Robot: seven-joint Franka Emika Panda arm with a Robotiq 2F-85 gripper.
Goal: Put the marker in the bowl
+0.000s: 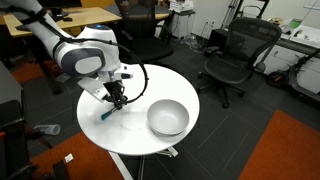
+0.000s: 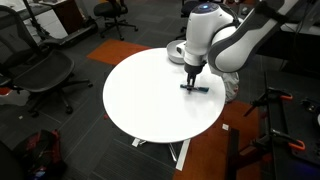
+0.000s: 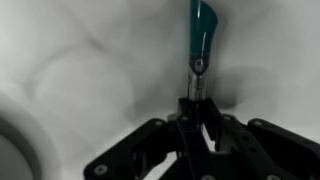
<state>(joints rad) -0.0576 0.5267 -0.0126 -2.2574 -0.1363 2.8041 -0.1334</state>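
End effector (image 3: pixel 196 97) clenched on marker (image 3: pixel 201 30) — low over table (image 1: pixel 150 82), nr bowl (image 1: pixel 167 118).

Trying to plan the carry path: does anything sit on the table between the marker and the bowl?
Nothing visible does. In an exterior view the marker lies right at the claw, and only bare white table shows between it and the bowl.
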